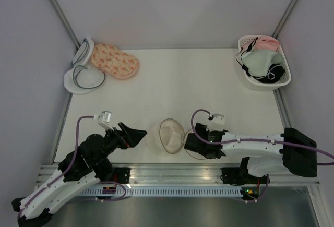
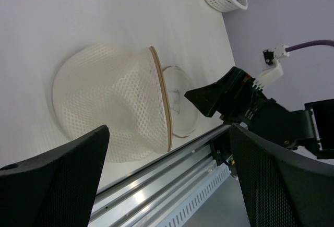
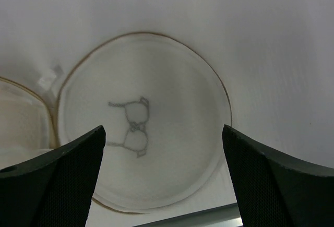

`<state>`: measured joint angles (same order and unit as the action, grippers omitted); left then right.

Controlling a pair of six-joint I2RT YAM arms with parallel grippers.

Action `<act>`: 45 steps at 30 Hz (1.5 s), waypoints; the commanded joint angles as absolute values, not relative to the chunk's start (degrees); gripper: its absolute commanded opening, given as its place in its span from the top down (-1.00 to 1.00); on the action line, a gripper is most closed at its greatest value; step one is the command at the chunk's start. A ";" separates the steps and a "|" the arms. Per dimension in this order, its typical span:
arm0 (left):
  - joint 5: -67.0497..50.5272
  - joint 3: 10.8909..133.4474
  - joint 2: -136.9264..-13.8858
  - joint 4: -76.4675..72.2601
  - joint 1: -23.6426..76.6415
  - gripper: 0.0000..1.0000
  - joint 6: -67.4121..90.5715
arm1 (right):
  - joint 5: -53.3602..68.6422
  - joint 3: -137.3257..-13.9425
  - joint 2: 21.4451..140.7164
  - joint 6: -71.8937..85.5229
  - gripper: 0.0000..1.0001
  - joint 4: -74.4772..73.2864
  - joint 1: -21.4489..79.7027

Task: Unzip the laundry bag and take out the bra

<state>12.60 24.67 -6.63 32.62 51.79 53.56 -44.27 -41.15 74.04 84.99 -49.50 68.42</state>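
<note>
The laundry bag lies unzipped at the table's near edge, its two halves spread apart. In the left wrist view its white mesh dome with tan rim faces me; the flat half, printed with a small bra drawing, fills the right wrist view and holds nothing. The pale mint-white bra lies in the white basket at the far right. My left gripper is open and empty just left of the bag. My right gripper is open and empty over its flat half.
The basket also holds a black bra and a pink garment. A pink flower-patterned pouch and white pouches with dark rims lie at the far left. The metal rail runs along the near edge.
</note>
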 commanded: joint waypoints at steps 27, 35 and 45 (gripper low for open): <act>11.16 22.76 -2.46 37.09 51.77 -0.99 58.01 | -42.54 -23.12 69.52 111.01 0.75 -41.49 77.96; 12.39 23.82 -0.62 39.02 51.77 -0.99 57.83 | -49.38 -30.31 66.36 113.46 0.99 -56.40 77.96; 14.33 26.10 1.41 41.31 51.77 -0.99 56.69 | -65.12 -50.42 58.63 106.02 0.99 -83.41 74.45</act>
